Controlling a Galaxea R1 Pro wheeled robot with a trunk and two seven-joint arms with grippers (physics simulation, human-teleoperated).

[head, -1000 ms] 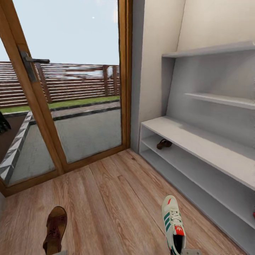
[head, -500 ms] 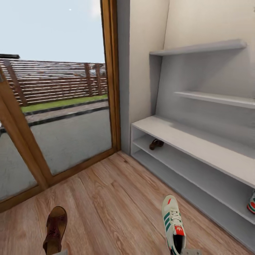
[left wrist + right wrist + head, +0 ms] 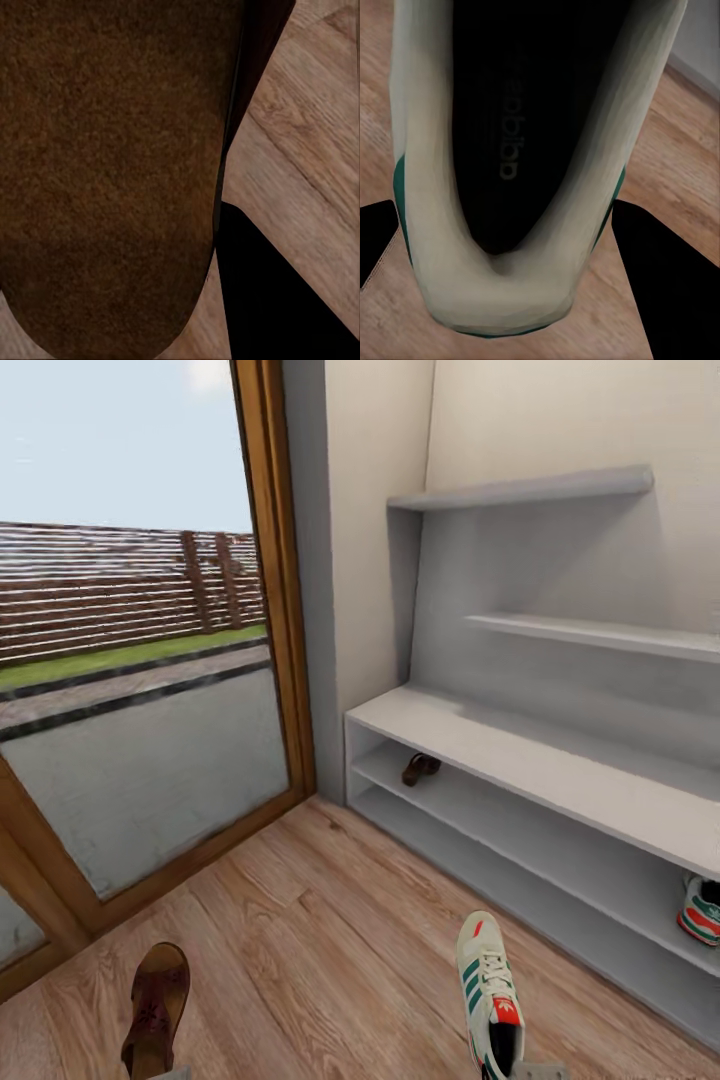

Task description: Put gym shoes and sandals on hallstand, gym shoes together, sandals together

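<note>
Camera swung right: hallstand now nearer centre, second gym shoe revealed on lower shelf. Left gripper clamped on sandal, right on gym shoe.

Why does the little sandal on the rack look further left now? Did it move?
No. The sandal sits at the same spot near the hallstand's left end on the same shelf; everything slid leftward together, so the camera turned.

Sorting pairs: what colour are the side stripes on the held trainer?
Green, on the white gym shoe; clearest in the head view.
</note>
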